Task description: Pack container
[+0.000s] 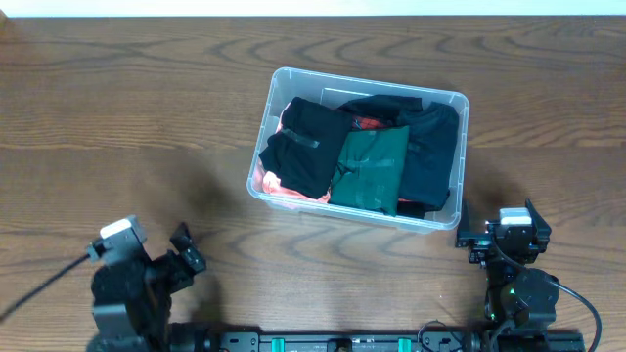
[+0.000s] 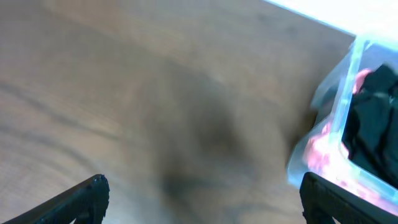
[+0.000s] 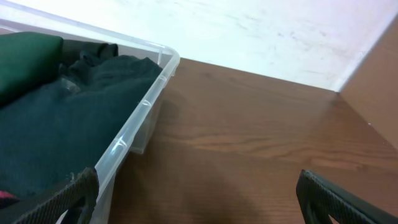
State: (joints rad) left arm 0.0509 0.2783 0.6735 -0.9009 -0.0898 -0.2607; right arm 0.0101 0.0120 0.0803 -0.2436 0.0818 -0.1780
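Observation:
The container [image 1: 284, 78] is a clear plastic bin in the middle of the table. It holds folded clothes: a black garment [image 1: 303, 142], a dark green one [image 1: 372, 166], a dark navy one [image 1: 430, 152] and pink-red cloth [image 1: 269, 184] at its near left corner. The bin's corner shows at the right of the left wrist view [image 2: 345, 99] and its rim at the left of the right wrist view [image 3: 140, 115]. My left gripper [image 1: 184, 249] is open and empty, near the front left [image 2: 199, 199]. My right gripper [image 1: 504, 230] is open and empty beside the bin's near right corner [image 3: 196, 199].
The wooden table [image 1: 117, 117] extends to the left and right of the bin. A pale wall edge [image 3: 249, 37] runs along the table's far side. Cables trail from both wrists.

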